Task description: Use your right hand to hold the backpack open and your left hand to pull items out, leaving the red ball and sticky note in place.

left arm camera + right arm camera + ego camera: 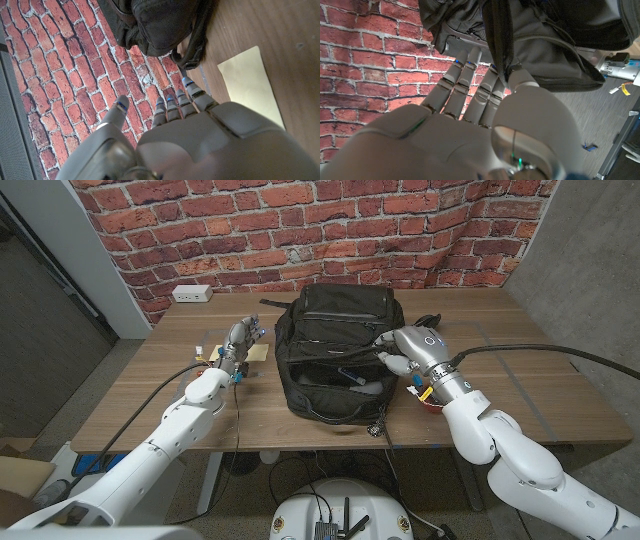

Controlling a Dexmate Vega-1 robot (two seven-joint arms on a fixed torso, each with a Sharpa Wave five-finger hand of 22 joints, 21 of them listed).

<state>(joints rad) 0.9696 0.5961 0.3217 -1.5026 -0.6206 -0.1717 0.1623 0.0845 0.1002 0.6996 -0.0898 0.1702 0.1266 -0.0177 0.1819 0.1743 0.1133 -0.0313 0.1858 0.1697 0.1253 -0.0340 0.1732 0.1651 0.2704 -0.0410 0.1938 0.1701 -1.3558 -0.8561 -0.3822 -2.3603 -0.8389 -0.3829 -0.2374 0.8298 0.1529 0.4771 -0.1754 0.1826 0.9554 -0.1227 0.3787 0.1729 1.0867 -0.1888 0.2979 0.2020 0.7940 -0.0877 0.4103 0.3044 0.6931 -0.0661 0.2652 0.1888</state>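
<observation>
The black backpack [335, 320] lies in the middle of the table with its front compartment gaping toward me. My right hand [412, 345] is at the opening's right edge and pinches the zipper rim [501, 60] between thumb and fingers [470, 85]. Dark and grey items [358, 378] show inside the opening. My left hand [239, 340] stands left of the backpack with fingers [175, 105] stretched out and nothing in it, beside a yellow sticky note [259, 352] [247, 82] on the table. A red round thing [431, 403] lies partly hidden under my right forearm.
A white power strip [190, 294] sits at the table's back left. Small cable connectors hang from my left wrist. A black strap [192, 50] trails from the backpack [160, 22] toward the note. A brick wall stands behind the table.
</observation>
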